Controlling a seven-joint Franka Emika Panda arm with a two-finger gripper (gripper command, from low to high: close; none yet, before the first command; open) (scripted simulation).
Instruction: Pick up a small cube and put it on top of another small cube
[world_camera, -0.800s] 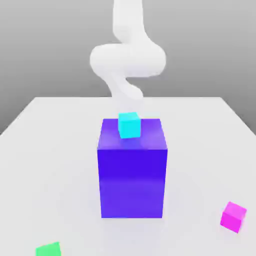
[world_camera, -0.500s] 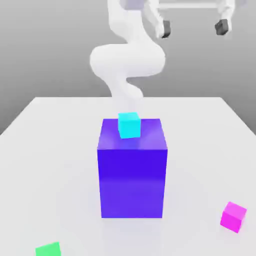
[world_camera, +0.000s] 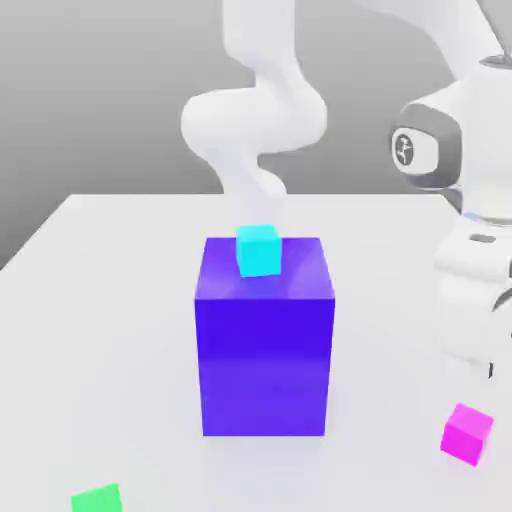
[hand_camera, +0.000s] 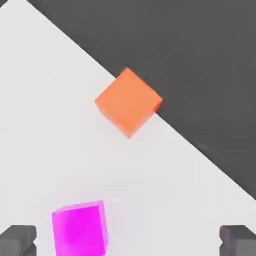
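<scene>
The small cube (world_camera: 467, 433), bright magenta-pink, lies on the white table near the front at the exterior view's right. The arm's white hand (world_camera: 476, 300) hangs just above it. In the hand view my gripper (hand_camera: 128, 241) is open, with its dark fingertips (hand_camera: 17, 240) far apart and nothing between them held. The magenta cube (hand_camera: 80, 227) sits on the table between them, close to one fingertip and off centre. A small cyan cube (world_camera: 258, 249) rests on top of the big blue-purple block (world_camera: 264, 350).
A small green cube (world_camera: 97, 498) lies at the front on the exterior view's left. An orange cube (hand_camera: 129, 101) sits right at the table's edge (hand_camera: 200, 145), a short way beyond the magenta cube. The blue block stands mid-table.
The arm has swung down from high above to the exterior view's right, so the hand now hangs low over the magenta cube. None of the cubes has moved.
</scene>
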